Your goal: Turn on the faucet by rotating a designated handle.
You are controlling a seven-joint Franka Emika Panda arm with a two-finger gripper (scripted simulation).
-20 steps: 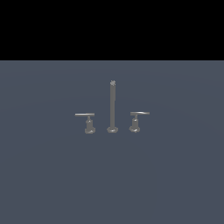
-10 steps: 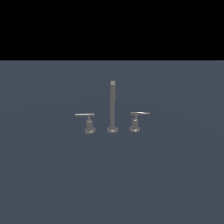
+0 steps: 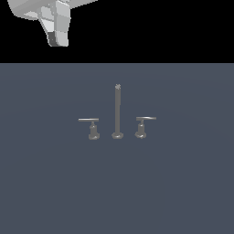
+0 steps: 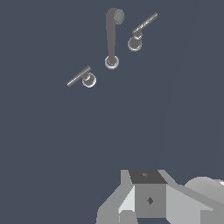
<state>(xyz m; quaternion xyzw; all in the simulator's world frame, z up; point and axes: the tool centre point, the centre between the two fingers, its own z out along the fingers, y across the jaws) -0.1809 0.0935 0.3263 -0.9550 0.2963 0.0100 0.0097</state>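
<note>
Newly arrived at the exterior view's upper left, the gripper (image 3: pixel 58 41) hangs high above the grey surface (image 3: pixel 55 192), well apart from the faucet (image 3: pixel 117 112); whether its fingers are spread or pressed together cannot be told. Left of the post stands the handle (image 3: pixel 91 127), its thin straight lever bar level and pointing toward the exterior view's left. At centre rises the tall post on its round foot. Right of it stands the twin handle (image 3: pixel 142 125), with a hub of about the same size.
</note>
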